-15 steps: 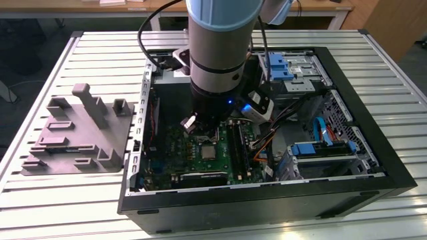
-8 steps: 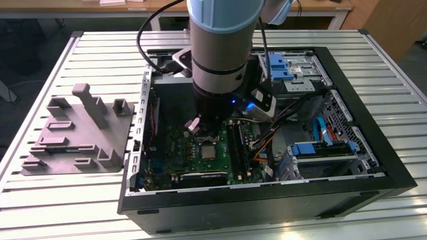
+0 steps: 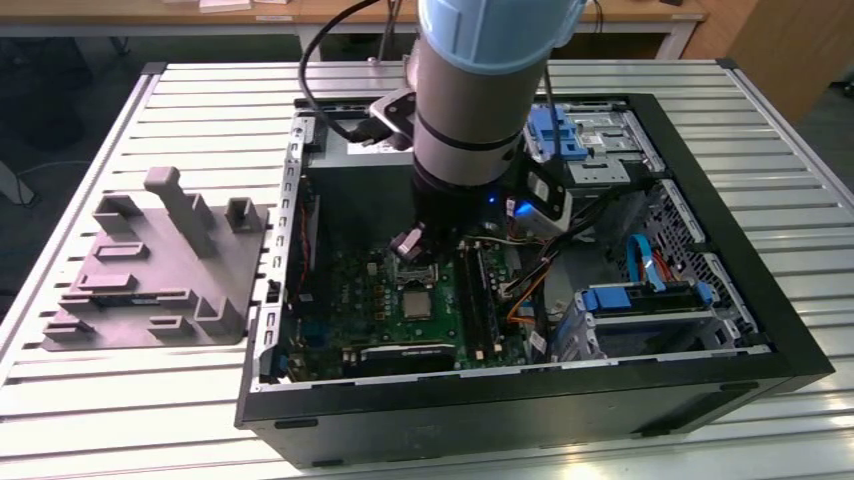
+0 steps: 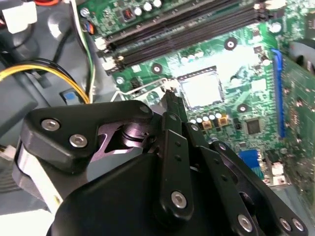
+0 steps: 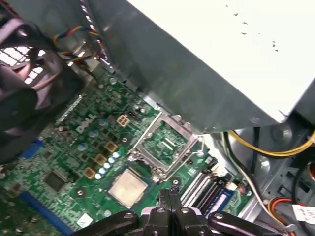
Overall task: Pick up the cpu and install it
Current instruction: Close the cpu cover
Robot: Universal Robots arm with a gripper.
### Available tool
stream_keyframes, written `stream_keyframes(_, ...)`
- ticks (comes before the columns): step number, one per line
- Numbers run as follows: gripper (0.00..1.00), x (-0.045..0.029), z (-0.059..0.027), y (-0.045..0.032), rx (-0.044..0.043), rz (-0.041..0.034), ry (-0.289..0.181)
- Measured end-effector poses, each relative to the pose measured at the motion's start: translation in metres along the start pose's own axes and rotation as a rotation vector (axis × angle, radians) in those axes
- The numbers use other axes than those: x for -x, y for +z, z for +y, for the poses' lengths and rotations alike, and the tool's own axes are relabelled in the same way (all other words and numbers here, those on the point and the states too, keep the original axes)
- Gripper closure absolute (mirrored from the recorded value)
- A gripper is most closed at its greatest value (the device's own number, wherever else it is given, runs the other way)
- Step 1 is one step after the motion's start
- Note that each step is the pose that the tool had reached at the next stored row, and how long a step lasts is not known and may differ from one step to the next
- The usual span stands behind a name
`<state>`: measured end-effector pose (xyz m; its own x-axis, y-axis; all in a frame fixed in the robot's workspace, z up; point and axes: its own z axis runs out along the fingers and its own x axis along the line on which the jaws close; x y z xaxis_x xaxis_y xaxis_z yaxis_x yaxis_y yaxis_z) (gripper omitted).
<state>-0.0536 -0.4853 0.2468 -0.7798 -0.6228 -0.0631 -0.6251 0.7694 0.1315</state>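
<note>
The cpu (image 3: 418,304) is a small silvery square lying flat in its socket on the green motherboard (image 3: 347,290); it also shows in both wrist views (image 4: 201,90) (image 5: 128,188). The socket's metal hold-down frame (image 5: 166,142) stands swung open beside it. My gripper (image 5: 172,195) hangs low inside the computer case, just off the socket's edge and above the board. Its black fingers (image 4: 170,101) are pressed together with nothing between them. In the exterior view the gripper (image 3: 411,250) sits under the thick arm, just behind the socket.
The black open case (image 3: 534,400) lies on a slatted metal table. A grey plastic fixture (image 3: 160,270) stands on the exterior view's left. Memory slots (image 4: 187,29), yellow cables (image 4: 44,69), a dark fan (image 5: 29,98) and a pale metal box (image 5: 221,59) crowd the socket.
</note>
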Motion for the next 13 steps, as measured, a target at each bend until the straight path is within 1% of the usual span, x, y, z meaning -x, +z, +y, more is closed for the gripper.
stream_keyframes(2, 0.89, 0.0036, -0.0017, 0.0013, 0.0053, 0.0001, 0.000)
stream_keyframes(4, 0.89, 0.0060, -0.0026, 0.0029, 0.0081, -0.0006, -0.001)
stream_keyframes(13, 0.89, 0.0063, -0.0026, 0.0035, 0.0089, -0.0011, -0.002)
